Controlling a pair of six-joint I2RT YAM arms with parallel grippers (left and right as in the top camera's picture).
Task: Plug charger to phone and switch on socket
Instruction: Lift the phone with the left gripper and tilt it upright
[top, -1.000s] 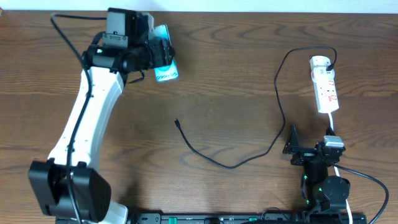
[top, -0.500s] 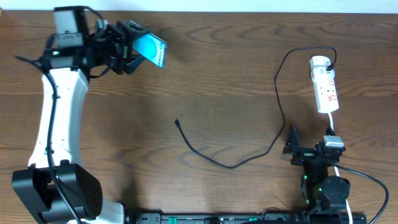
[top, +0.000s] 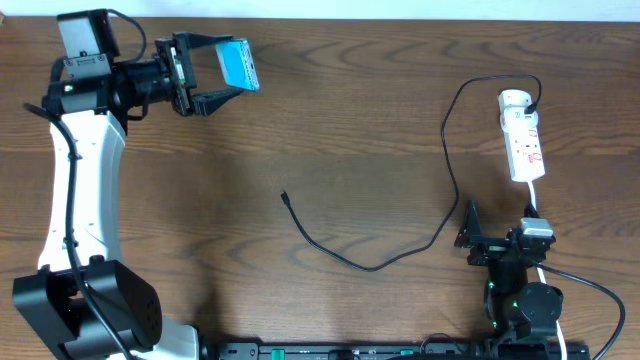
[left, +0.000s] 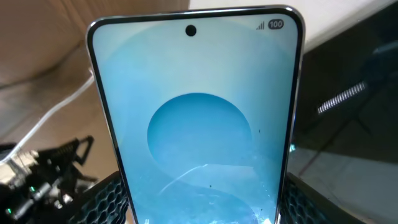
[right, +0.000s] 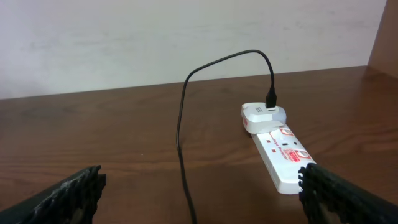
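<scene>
My left gripper (top: 234, 67) is shut on the phone (top: 239, 63) and holds it off the table at the far left, its cyan screen tilted on edge. In the left wrist view the phone (left: 199, 118) fills the frame, clamped by its long edges between the black fingers (left: 102, 200). The charger (top: 372, 267) lies as a thin black cable across the middle of the table, its plug tip (top: 285, 197) free. Its other end goes to the socket (top: 524, 135) at the right. My right gripper (right: 202, 199) is open and low, facing the socket (right: 281, 154) and the cable (right: 181, 130).
The socket's white cord (top: 536, 198) runs down toward the right arm's base (top: 525, 300). The left arm (top: 82, 190) stretches along the table's left side. The far table edge meets a pale wall (right: 155, 43).
The left arm has swung left and back, carrying the phone up and leftward and turning it more on edge. The right arm, cable and socket have not moved.
</scene>
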